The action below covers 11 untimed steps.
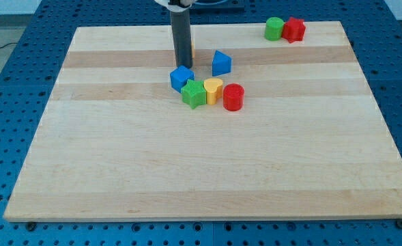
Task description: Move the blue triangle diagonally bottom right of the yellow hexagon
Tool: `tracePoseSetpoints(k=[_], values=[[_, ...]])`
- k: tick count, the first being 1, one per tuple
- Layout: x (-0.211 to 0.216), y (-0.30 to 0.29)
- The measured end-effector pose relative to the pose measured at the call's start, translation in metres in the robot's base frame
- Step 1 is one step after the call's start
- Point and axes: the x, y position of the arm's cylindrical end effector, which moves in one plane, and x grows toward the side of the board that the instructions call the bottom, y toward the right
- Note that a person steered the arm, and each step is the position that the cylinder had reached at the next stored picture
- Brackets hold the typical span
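Observation:
The blue triangle stands on the wooden board near the view's top middle. My rod comes down just left of it, and my tip rests right behind the blue cube, touching or nearly touching it. A thin yellow sliver shows at the rod's right edge. It is a yellow block mostly hidden behind the rod, and its shape cannot be made out. The blue triangle sits right of and slightly below that sliver, with a gap between them.
A green star, a yellow heart and a red cylinder sit in a row below the blue cube. A green block and a red block touch each other at the board's top right.

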Motion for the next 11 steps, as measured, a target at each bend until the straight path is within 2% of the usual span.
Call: tracePoseSetpoints(k=[2,3,4,5,6,7,8,9,10,11], values=[[-0.058,0.006],[-0.053,0.006],[-0.042,0.048],[-0.042,0.128],[-0.016,0.179],[0.030,0.168],[0.042,0.130],[0.017,0.091],[-0.029,0.077],[-0.012,0.076]])
